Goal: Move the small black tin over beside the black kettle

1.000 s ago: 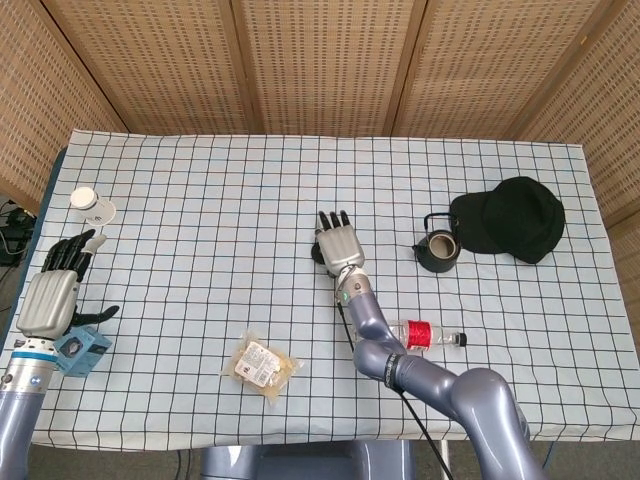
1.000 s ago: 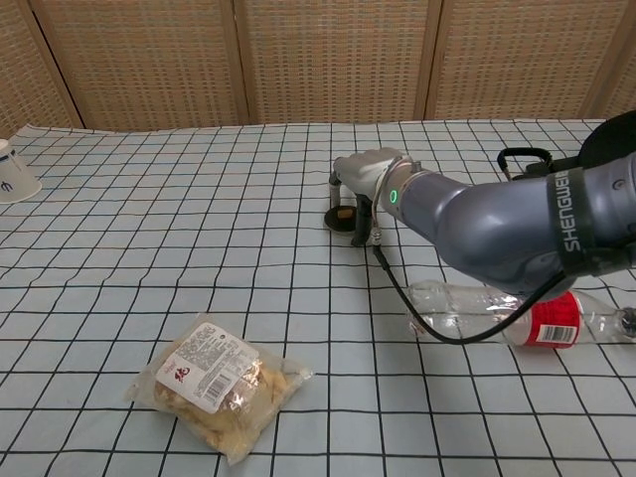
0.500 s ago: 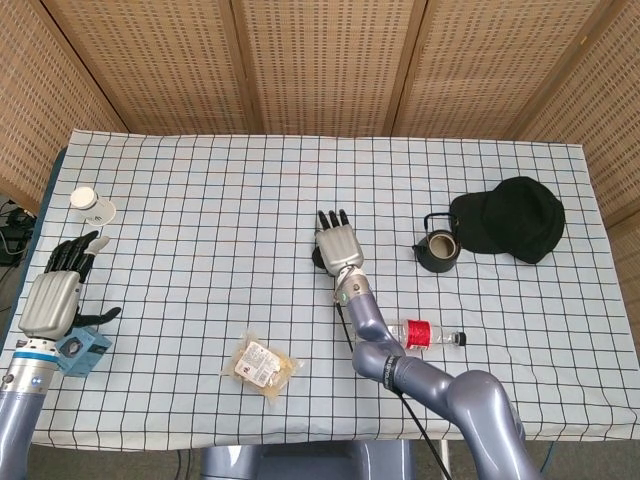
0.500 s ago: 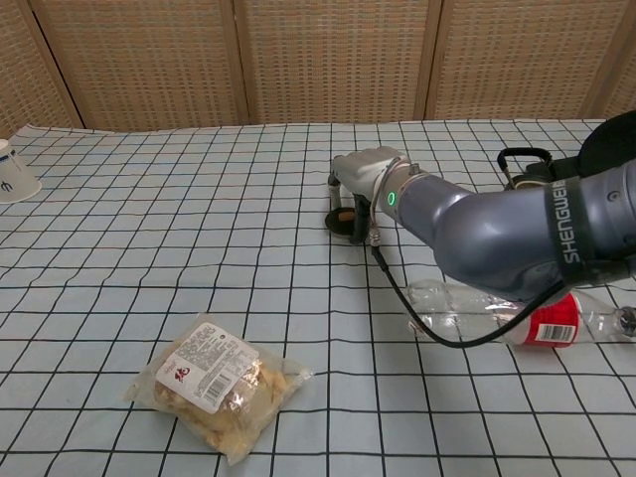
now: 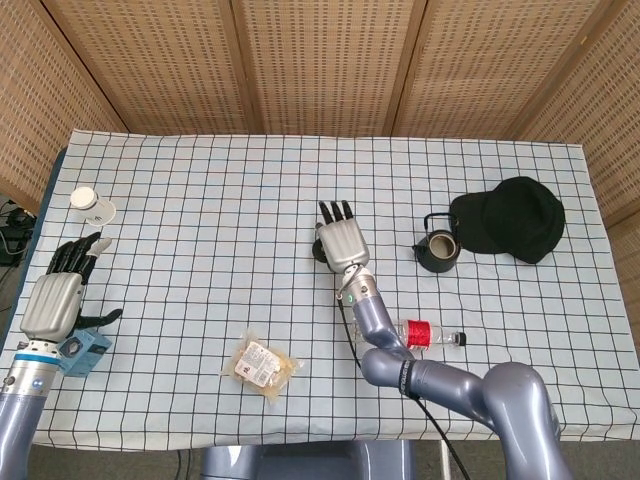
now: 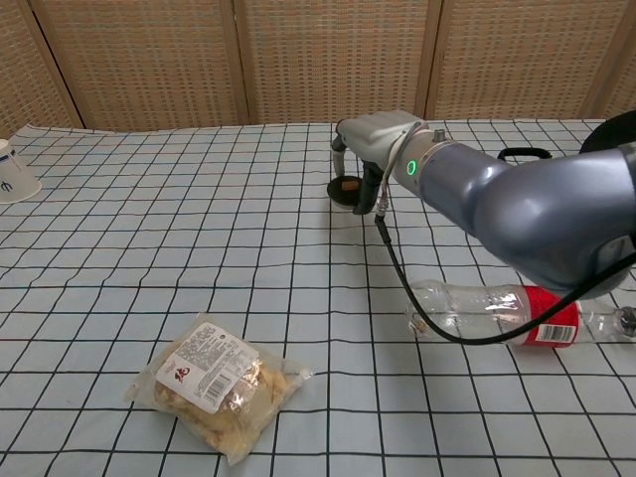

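Fingers (image 5: 336, 211) of the right hand (image 5: 341, 240) extend over the small black tin (image 6: 346, 189) and curl down around it, so that the hand grasps the tin near the middle of the table (image 5: 200, 200); in the chest view the tin appears as a dark, shallow round container beneath the hand (image 6: 376, 139), and whether it rests on the cloth or is raised just clear of it cannot be told. From the head camera only a dark edge of the tin (image 5: 319, 251) shows at the left side of the hand. The black kettle (image 5: 438, 250) stands well apart to the right of the tin, just beside a black cap (image 5: 510, 218) that lies at its far right side. A clear plastic bottle (image 5: 428, 334) with a red label lies on its side nearer the robot, below the kettle in the head view and beneath the right forearm in the chest view (image 6: 517, 313). A packet of snacks (image 5: 262, 365) lies flat on the checked cloth toward the near edge (image 6: 214, 386). At the far left, the left hand (image 5: 50, 300) hangs with fingers spread and holds nothing; a small blue box (image 5: 82, 349) sits just beside its wrist, and a white cup (image 5: 92, 203) stands upside down further back on the same side.
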Controlling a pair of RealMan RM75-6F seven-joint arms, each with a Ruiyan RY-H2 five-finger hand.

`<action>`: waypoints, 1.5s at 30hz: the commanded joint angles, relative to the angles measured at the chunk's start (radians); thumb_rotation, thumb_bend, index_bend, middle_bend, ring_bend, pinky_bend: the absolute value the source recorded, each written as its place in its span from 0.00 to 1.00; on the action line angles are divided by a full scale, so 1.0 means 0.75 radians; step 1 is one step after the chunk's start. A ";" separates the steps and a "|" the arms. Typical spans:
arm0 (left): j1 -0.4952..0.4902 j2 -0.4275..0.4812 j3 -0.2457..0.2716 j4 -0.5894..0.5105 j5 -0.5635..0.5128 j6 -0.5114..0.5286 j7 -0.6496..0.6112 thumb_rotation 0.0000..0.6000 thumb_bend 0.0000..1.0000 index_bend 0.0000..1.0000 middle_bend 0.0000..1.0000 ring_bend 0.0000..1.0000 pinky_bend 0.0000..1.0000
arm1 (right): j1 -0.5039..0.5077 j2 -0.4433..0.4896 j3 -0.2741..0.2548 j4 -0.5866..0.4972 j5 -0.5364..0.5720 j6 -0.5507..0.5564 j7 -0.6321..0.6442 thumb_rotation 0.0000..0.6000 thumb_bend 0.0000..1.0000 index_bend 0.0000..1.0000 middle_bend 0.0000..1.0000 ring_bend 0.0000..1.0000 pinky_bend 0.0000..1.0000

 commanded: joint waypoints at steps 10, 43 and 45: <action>0.039 0.020 0.025 -0.066 0.080 0.073 0.045 1.00 0.13 0.00 0.00 0.00 0.00 | -0.262 0.464 -0.058 -0.574 0.023 0.323 -0.097 1.00 0.42 0.46 0.10 0.00 0.00; 0.057 0.019 0.001 -0.087 0.056 0.089 0.092 1.00 0.13 0.00 0.00 0.00 0.00 | -0.380 0.424 -0.155 -0.154 0.010 0.079 0.274 1.00 0.41 0.46 0.10 0.00 0.00; 0.059 0.019 0.001 -0.085 0.056 0.091 0.092 1.00 0.13 0.00 0.00 0.00 0.00 | -0.382 0.419 -0.154 -0.133 0.007 0.072 0.282 1.00 0.41 0.46 0.10 0.00 0.00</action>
